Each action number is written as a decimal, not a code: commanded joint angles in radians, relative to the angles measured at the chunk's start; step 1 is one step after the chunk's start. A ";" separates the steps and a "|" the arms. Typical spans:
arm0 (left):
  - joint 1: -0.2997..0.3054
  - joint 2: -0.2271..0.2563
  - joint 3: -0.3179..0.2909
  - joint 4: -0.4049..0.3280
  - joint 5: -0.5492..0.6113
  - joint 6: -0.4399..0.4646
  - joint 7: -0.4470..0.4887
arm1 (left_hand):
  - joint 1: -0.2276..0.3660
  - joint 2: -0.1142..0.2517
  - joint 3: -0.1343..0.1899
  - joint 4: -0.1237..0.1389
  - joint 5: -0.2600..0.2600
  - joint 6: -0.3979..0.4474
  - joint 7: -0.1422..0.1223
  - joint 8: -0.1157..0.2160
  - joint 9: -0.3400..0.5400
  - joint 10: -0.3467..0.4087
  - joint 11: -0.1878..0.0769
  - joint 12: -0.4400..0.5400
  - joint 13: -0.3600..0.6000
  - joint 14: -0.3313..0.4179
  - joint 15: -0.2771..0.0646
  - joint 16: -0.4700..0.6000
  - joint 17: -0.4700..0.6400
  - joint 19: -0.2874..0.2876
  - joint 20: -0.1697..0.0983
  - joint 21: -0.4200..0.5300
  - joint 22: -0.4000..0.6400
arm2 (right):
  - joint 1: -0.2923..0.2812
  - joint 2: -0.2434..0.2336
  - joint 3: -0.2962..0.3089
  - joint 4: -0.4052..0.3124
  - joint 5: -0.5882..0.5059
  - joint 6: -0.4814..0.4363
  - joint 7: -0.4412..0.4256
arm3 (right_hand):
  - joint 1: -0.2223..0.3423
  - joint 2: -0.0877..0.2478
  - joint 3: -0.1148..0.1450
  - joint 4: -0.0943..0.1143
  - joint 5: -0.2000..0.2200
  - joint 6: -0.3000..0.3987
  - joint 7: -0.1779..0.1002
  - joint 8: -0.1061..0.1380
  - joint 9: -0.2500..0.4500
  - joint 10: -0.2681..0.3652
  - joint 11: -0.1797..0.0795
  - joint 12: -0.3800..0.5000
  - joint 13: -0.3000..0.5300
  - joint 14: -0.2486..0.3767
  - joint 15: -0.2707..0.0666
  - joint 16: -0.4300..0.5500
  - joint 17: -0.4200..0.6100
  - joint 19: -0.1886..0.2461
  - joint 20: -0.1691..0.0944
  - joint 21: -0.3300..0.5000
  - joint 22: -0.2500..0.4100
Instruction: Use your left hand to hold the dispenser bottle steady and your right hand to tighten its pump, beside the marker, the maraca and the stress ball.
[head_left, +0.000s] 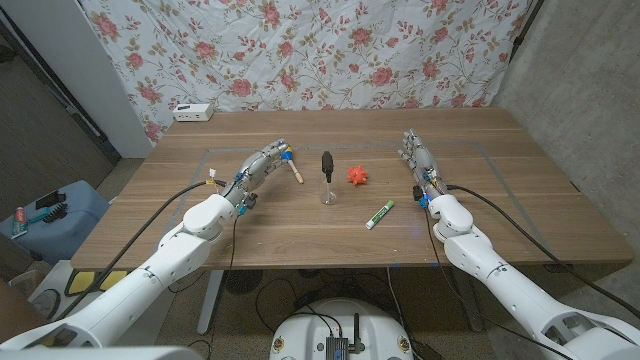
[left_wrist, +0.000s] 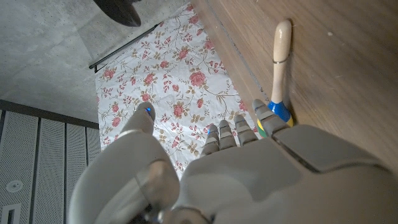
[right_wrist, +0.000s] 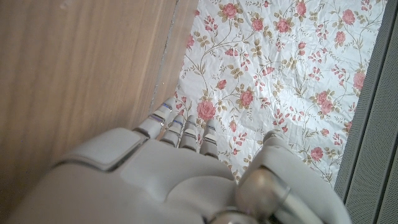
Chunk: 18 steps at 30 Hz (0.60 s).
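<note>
Wooden desk (head_left: 300, 235), plank grain, a faint rectangle outlined on its top. Floral cloth (head_left: 300, 50) hangs behind; grey concrete wall to the right; a white box (head_left: 193, 112) sits at the far left corner. Bottle (head_left: 327, 180), clear with a black pump, stands upright mid-desk, untouched. Orange spiky ball (head_left: 359, 176) just to its right; green-and-white marker (head_left: 379, 214) lies nearer, further right. Maraca (head_left: 292, 166), wooden handle, lies left of the bottle, at the left hand's (head_left: 262, 166) fingertips. Left fingers extended, released, grasping nothing. Right hand (head_left: 417, 158) well right of the ball, fingers straight, released, empty.
</note>
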<state>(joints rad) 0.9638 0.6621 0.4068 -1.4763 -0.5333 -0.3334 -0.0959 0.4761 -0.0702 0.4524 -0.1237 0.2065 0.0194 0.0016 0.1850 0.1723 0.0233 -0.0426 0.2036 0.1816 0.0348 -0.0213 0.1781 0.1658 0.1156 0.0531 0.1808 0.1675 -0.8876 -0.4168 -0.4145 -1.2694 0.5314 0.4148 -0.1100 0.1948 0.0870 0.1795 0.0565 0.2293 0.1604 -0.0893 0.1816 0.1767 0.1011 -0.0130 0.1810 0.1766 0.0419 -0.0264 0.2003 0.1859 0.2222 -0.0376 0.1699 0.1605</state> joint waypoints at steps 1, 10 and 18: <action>-0.004 0.021 0.016 -0.004 0.029 -0.010 -0.029 | 0.034 -0.025 -0.004 -0.023 0.014 0.014 -0.001 0.007 0.001 0.022 0.000 0.008 0.000 0.026 -0.003 0.009 0.001 -0.008 0.005 0.000 0.001 | -0.008 0.005 -0.003 -0.019 -0.021 -0.013 -0.043 | -0.001 -0.004 0.004 -0.005 0.007 -0.011 -0.002 -0.002 0.002 -0.016 -0.006 -0.004 0.003 0.014 0.003 0.003 0.001 -0.006 -0.051 0.003 0.004; -0.001 0.037 0.023 0.005 0.040 -0.021 -0.053 | 0.089 -0.080 -0.030 -0.048 0.043 -0.004 0.028 0.002 0.002 0.020 0.027 0.001 0.000 0.031 0.023 0.003 0.002 -0.020 0.046 -0.001 0.000 | -0.021 0.012 -0.001 -0.030 -0.034 -0.008 -0.075 | -0.003 -0.003 0.003 -0.006 0.008 -0.036 0.001 -0.008 0.002 -0.037 -0.007 -0.007 0.002 0.012 0.000 0.000 0.001 -0.015 -0.054 0.005 0.005; -0.017 0.056 0.035 -0.003 0.072 -0.017 -0.068 | 0.127 -0.099 -0.043 -0.054 0.065 -0.010 0.033 0.002 0.003 0.023 0.029 0.000 0.000 0.032 0.023 0.002 0.002 -0.023 0.061 0.000 0.000 | -0.028 0.022 -0.002 -0.025 -0.035 -0.003 -0.087 | -0.006 -0.003 0.003 -0.005 0.008 -0.039 0.004 -0.006 0.002 -0.039 -0.007 -0.005 0.002 0.006 0.001 -0.004 0.001 -0.021 -0.056 0.006 0.005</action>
<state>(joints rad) 0.9612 0.6953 0.4281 -1.4758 -0.4936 -0.3510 -0.1411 0.5853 -0.1658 0.4145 -0.1740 0.2619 0.0103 0.0220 0.1849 0.1724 0.0418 -0.0138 0.2033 0.1816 0.0644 -0.0016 0.1780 0.1657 0.0962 0.1021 0.1808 0.1676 -0.9059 -0.4052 -0.4156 -1.2933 0.5036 0.4084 -0.1735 0.1907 0.0829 0.1793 0.0563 0.2331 0.1264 -0.0876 0.1774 0.1768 0.0657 -0.0195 0.1733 0.1767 0.0447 -0.0233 0.2004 0.1860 0.2053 -0.0387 0.1700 0.1605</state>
